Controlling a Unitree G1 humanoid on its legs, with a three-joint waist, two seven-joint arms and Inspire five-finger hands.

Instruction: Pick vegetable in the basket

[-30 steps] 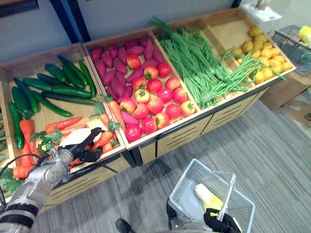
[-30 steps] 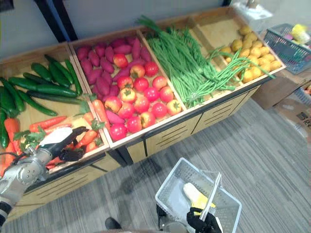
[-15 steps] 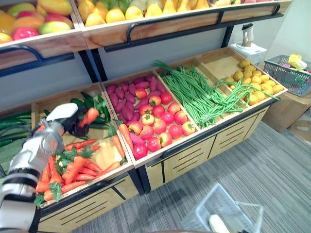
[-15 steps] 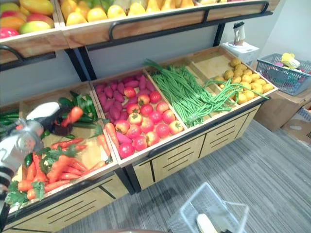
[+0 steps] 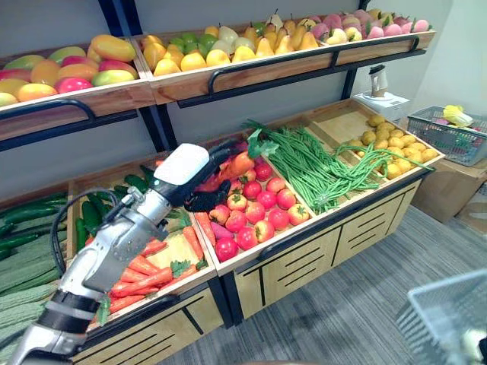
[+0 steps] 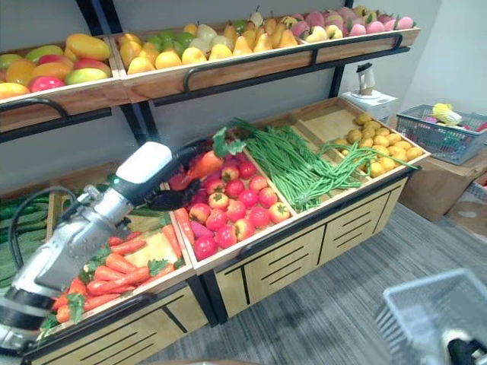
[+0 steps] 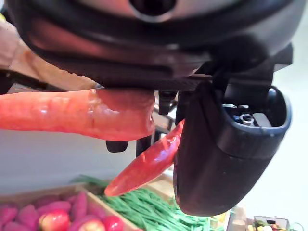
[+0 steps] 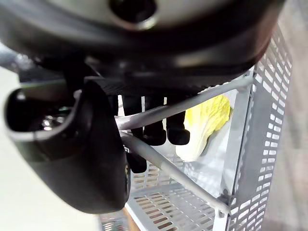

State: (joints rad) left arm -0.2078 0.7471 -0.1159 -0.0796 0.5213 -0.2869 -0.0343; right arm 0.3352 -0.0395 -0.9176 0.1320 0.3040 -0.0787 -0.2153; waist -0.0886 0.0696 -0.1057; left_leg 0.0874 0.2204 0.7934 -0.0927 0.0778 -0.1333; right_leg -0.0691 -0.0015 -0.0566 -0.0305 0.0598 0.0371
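Observation:
My left hand (image 5: 204,181) is shut on an orange carrot (image 5: 239,163) whose green leaves (image 5: 254,141) stick out past the fingers. It hangs above the bin of tomatoes (image 5: 256,207). In the left wrist view the carrot (image 7: 77,113) lies under the fingers, with the thumb (image 7: 226,149) beside it. My right hand (image 8: 82,159) is shut on the grey wire handle (image 8: 183,109) of the white mesh basket (image 8: 262,144), which holds a pale yellow leafy vegetable (image 8: 204,126). The basket (image 5: 450,318) shows at the lower right, over the floor.
The wooden stand holds cucumbers (image 5: 91,213), carrots (image 5: 144,277), purple sweet potatoes and tomatoes, green beans (image 5: 316,163) and yellow potatoes (image 5: 396,148). A fruit shelf (image 5: 228,53) runs above. A grey basket (image 5: 445,133) sits on a box at right. Grey floor lies in front.
The camera has tilted up. My left hand has carried the carrot rightward, from over the cucumber and carrot bin to over the tomatoes. The basket now sits further right in view.

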